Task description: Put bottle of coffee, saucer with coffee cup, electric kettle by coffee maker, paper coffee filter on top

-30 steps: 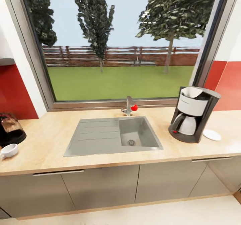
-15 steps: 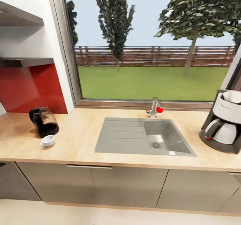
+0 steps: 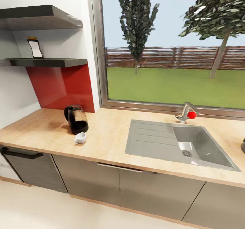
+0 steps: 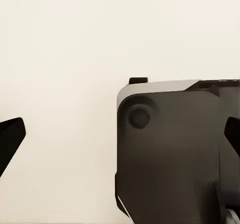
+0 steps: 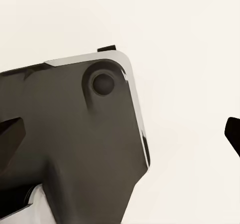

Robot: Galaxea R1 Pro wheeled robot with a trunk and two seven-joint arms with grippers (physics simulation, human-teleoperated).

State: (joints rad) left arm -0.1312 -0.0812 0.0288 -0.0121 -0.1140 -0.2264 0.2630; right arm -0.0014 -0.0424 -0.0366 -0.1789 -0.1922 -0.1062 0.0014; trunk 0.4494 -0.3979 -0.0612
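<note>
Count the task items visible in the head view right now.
3. The bottle of coffee stands on the kitchen shelf. The electric kettle sits on the kitchen countertop left of the sink, the coffee cup just in front. Others may be out of frame.

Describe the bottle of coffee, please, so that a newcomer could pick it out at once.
Start at the big window and look left to the two dark wall shelves. The bottle of coffee stands upright on the lower shelf, alone. It is small, dark and yellow-capped, unlike the glass electric kettle and white coffee cup on the countertop below.

Steel sink [image 3: 160, 143], red-knobbed faucet [image 3: 185, 112], window [image 3: 170, 51]
</note>
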